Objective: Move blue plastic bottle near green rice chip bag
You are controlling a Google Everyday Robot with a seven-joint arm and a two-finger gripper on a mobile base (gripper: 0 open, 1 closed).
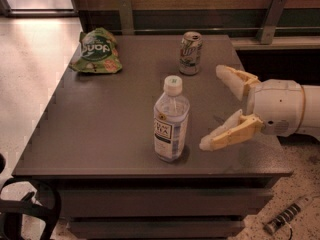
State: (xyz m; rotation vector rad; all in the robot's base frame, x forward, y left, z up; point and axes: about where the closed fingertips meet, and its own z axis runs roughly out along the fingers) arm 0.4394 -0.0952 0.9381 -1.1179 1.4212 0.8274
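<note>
Upright near the front edge of the dark table (100,129), well apart from the wrinkly green foil chip bag (96,51), a clear bluish plastic bottle (171,121) is flanked on its right by the cream two-finger gripper (212,108), spread wide and empty (likely light, slippery, tippy: best gripped mid-label).

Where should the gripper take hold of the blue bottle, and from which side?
Probably the straight body of the blue plastic bottle at label height, coming sideways from the picture's right. It stands upright, and the open gripper hovers there, spread wider than the bottle.
</note>
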